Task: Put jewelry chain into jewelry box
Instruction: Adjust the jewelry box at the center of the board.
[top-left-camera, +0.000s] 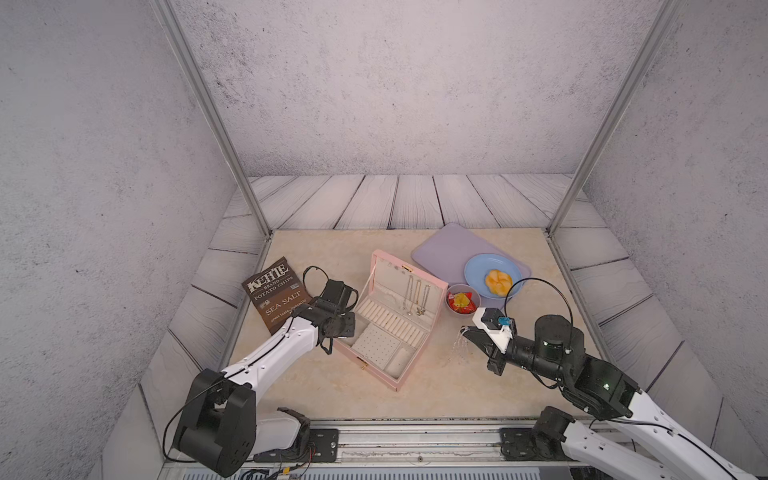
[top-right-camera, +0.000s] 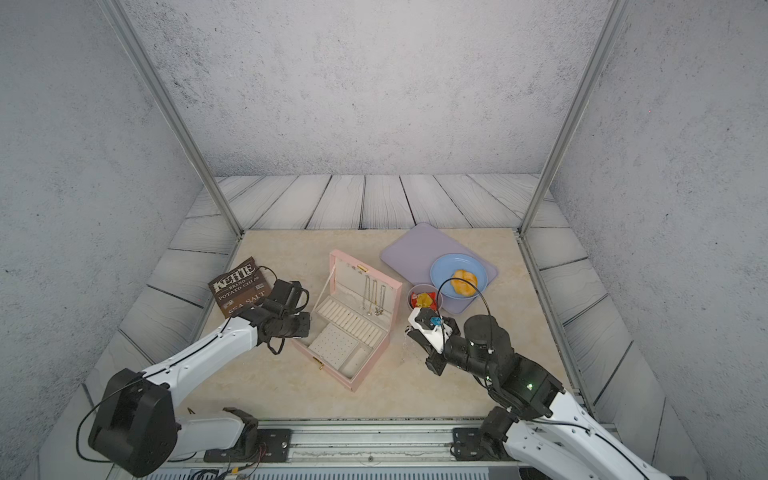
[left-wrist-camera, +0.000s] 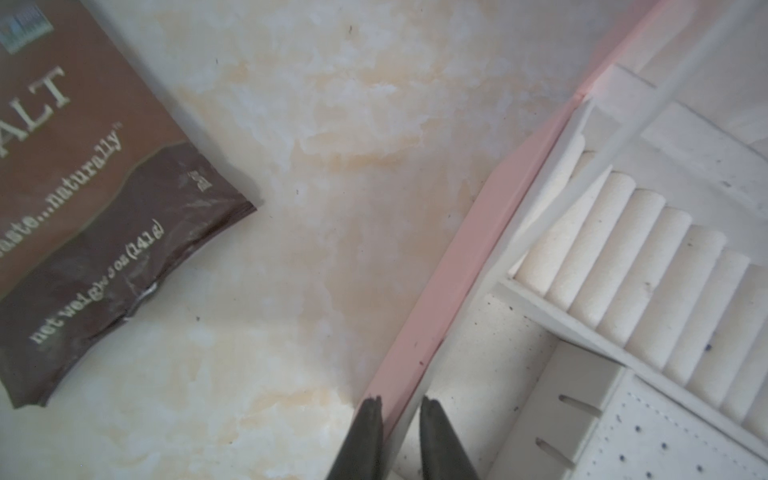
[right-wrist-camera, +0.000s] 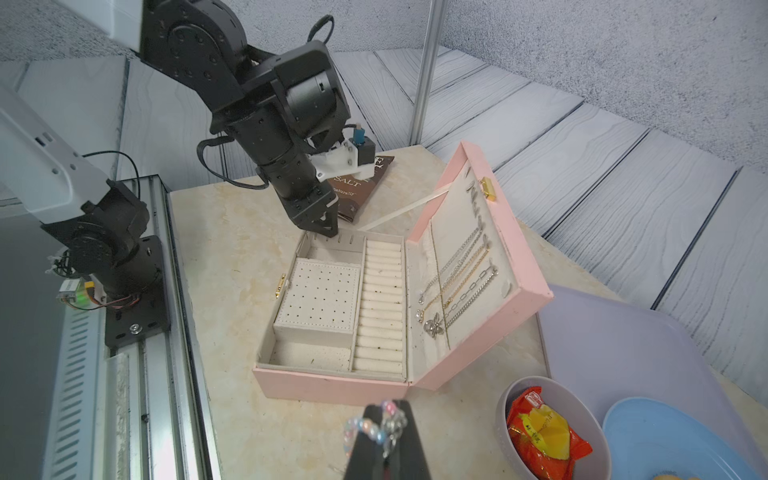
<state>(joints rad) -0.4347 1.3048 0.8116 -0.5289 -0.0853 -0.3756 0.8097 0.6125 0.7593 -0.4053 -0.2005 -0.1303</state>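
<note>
The pale pink jewelry box (top-left-camera: 376, 370) (top-right-camera: 368, 370) stands open mid-table, lid tilted back, cream ring rolls and a dotted panel inside. My right gripper (top-left-camera: 464, 330) (right-wrist-camera: 388, 409) hovers just right of the box, shut on the jewelry chain (right-wrist-camera: 374, 428), a fine pale strand with pastel beads that dangles toward the table (top-left-camera: 460, 347) (top-right-camera: 405, 347). My left gripper (left-wrist-camera: 399, 401) (right-wrist-camera: 326, 230) is at the box's left wall (left-wrist-camera: 478, 249). One finger is outside and one inside, and the wall fills the gap between them.
Several other chains (top-left-camera: 417, 297) hang inside the lid. A brown chips bag (top-left-camera: 274, 291) lies left of the box. At the right are a grey bowl (top-left-camera: 453, 287) with a red snack packet and a blue plate (top-left-camera: 478, 266) with a bun on a lavender tray (top-left-camera: 444, 249).
</note>
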